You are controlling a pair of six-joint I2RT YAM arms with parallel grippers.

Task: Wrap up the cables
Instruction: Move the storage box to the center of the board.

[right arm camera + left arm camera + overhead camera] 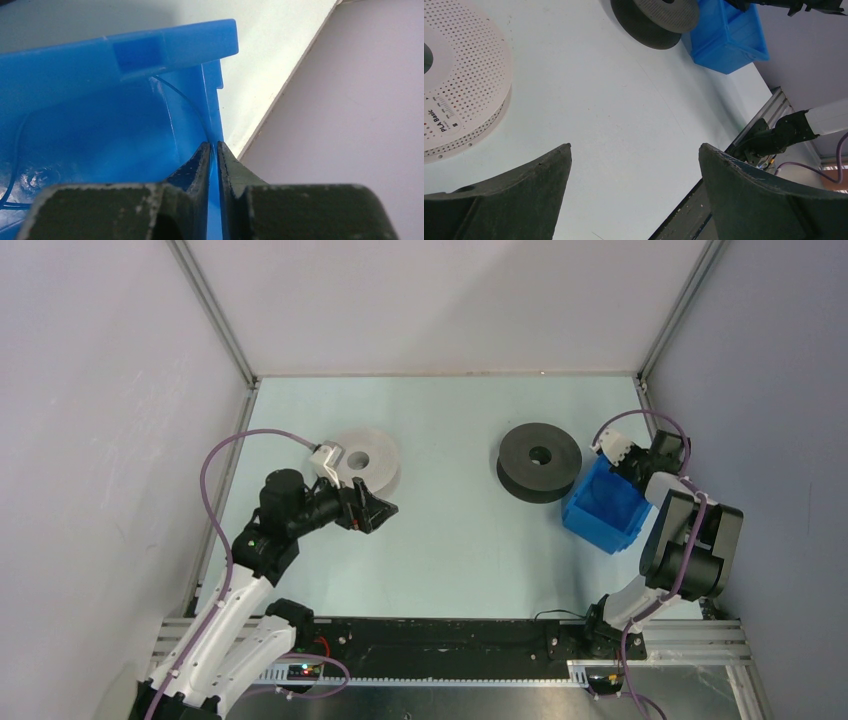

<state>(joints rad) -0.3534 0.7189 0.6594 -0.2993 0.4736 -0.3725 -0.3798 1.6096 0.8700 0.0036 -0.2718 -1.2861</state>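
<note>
Since the right gripper (212, 146) sits low in the blue bin (165, 47), jaws nearly together with only a slit between, the blue cable (184, 99) arcs down the bin wall into that slit; pinched or loose, cannot tell. Risks: a wire this thin slips free on the lift, or the fingertips snag the wall and drag the bin. The left gripper (635, 150) gapes wide, empty, beside the white spool (469, 75).

On the table (450, 540), one spool (362, 458) lies at the left; the other spool (540, 462) right of centre; the bin (605, 505) just right of it; a cable (182, 96) inside the bin; the left gripper (385, 508) before the left-hand spool; the right gripper (212, 146) at the bin's far edge.
</note>
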